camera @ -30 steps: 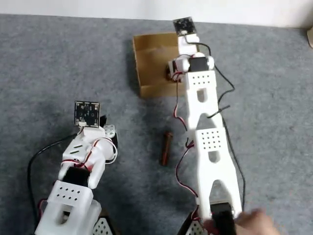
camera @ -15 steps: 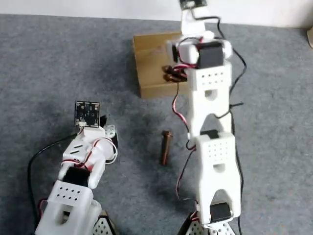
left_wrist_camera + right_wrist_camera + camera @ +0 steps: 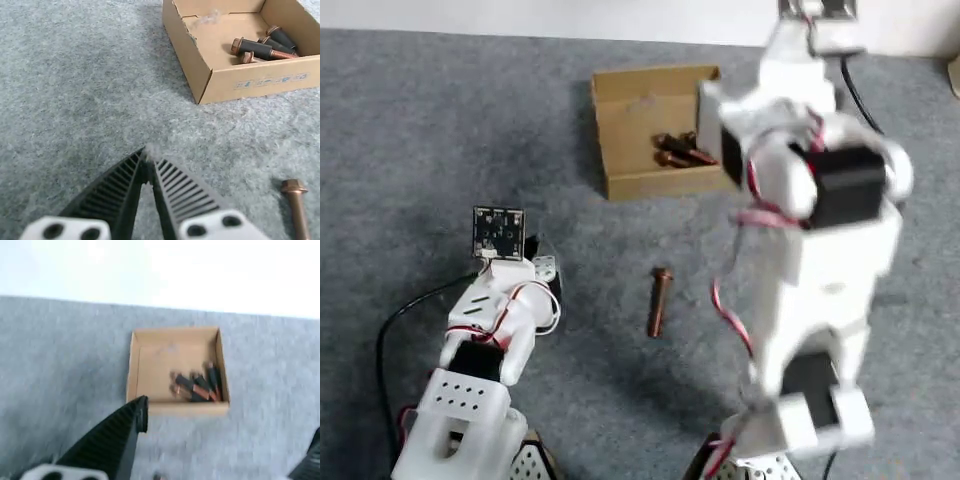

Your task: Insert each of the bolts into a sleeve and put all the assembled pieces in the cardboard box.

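Note:
The cardboard box (image 3: 620, 130) sits at the far middle of the grey carpet. Several dark-sleeved copper bolts (image 3: 680, 150) lie together in its right part. They also show in the left wrist view as assembled pieces (image 3: 260, 47) inside the box (image 3: 200, 75). One copper bolt (image 3: 658, 300) lies alone on the carpet nearer the arms, its head (image 3: 294, 187) toward the box. My left gripper (image 3: 147, 152) is shut and empty, low over the carpet short of the box. My right gripper (image 3: 230, 417) is open and empty, high above the box (image 3: 150, 365).
The left arm (image 3: 485, 330) rests at the near left. The right arm (image 3: 810, 230) is raised high on the right and covers part of the carpet beside the box. A pale wall edge runs behind the box.
The right arm has lifted up and back from the box, leaving the assembled pieces inside. A hand at the near right edge is gone. The left arm has not moved.

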Robot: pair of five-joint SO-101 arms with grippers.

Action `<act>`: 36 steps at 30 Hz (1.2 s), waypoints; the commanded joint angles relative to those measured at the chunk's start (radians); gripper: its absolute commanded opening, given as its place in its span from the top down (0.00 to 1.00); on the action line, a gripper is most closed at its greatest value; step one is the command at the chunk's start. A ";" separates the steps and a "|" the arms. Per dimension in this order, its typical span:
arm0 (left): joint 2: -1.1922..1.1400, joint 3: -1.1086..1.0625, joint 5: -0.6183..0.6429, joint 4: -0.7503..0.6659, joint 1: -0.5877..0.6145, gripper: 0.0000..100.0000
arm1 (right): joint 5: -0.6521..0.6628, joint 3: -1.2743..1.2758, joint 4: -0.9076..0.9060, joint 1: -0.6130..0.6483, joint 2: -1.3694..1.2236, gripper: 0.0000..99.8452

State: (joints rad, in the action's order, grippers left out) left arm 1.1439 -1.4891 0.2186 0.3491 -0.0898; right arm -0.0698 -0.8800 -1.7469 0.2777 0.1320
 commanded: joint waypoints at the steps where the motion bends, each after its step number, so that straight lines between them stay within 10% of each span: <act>1: -0.005 0.053 -0.008 -0.023 0.004 0.99 | -0.002 0.410 -0.007 0.021 0.286 0.55; 15: 0.001 0.058 -0.002 -0.023 0.002 0.99 | 0.002 1.682 0.513 -0.044 0.842 0.55; 31: -0.007 0.059 0.149 -0.121 0.010 0.99 | 0.028 2.107 0.866 -0.228 0.858 0.55; 36: -0.007 0.059 0.123 -0.115 -0.183 0.99 | 0.012 2.203 1.004 -0.232 0.863 0.55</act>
State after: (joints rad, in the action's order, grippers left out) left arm 1.1439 -1.4891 0.3598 0.2509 -0.1557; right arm -0.0468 1.2988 -0.8124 0.0476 0.9759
